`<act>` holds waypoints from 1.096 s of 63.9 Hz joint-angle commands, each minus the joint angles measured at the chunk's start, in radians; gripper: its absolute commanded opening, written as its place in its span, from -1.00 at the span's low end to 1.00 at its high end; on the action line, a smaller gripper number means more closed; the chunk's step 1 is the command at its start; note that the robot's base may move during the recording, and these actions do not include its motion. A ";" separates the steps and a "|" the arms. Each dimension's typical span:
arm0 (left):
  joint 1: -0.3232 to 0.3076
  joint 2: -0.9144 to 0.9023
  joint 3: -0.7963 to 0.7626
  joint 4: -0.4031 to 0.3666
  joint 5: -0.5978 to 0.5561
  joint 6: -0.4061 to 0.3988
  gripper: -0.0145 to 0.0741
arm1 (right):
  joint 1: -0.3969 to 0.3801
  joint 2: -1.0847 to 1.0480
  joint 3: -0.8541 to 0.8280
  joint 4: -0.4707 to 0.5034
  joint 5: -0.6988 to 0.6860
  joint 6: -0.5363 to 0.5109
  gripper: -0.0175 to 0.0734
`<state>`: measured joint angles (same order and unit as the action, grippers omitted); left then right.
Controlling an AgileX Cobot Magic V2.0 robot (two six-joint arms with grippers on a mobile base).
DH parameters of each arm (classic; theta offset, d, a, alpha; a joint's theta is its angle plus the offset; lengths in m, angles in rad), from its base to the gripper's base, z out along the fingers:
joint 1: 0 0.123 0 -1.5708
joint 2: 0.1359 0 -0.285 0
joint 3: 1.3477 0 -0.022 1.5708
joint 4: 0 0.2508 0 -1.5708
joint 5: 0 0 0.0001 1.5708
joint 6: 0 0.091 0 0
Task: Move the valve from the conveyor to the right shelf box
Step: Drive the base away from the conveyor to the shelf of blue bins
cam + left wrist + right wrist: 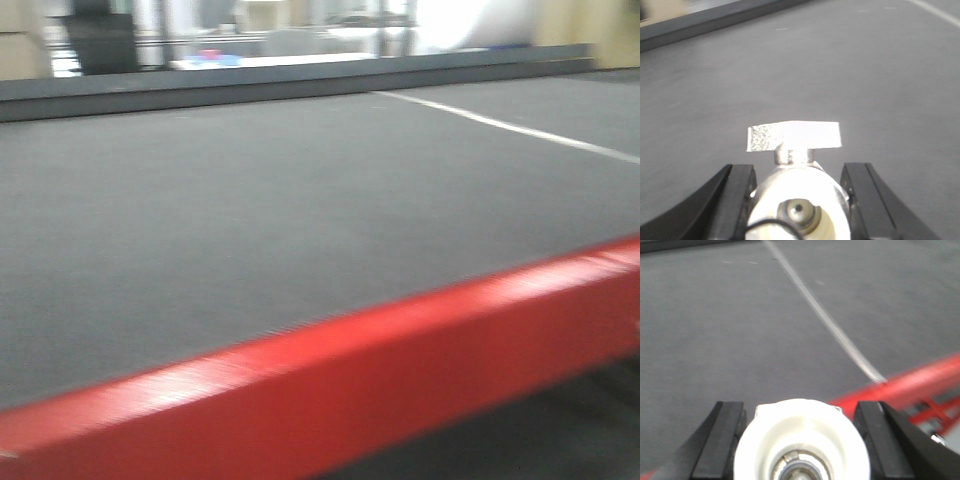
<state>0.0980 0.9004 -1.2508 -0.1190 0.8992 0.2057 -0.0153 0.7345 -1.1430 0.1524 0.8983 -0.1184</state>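
Valve, silver lever handle: clamped in left claw, over the conveyor; height unclear. Right claw: closed on white round body, cut off, type unclear. Surroundings: white stripe far right, black rail far, red edge near; background blurred.

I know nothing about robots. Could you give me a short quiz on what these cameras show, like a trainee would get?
1. True or false: the left gripper is empty.
2. The wide dark grey woven conveyor belt has a near edge coloured: A blue, B red, C yellow.
3. What sits between the black fingers of the right gripper?
Key: 1 false, it grips a silver valve with a flat T-shaped handle. 2 B. 3 a round white valve body.
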 commanded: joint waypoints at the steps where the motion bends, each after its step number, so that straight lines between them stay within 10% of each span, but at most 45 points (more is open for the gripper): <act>1: -0.005 -0.006 -0.007 -0.013 -0.054 -0.008 -0.92 | 0.000 -0.007 -0.005 -0.007 -0.069 -0.003 -0.96; 70: -0.005 -0.006 -0.007 -0.013 -0.054 -0.008 -0.92 | 0.000 -0.007 -0.005 -0.007 -0.069 -0.003 -0.96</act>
<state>0.0980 0.9004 -1.2508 -0.1210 0.8992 0.2057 -0.0153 0.7345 -1.1430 0.1505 0.8983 -0.1184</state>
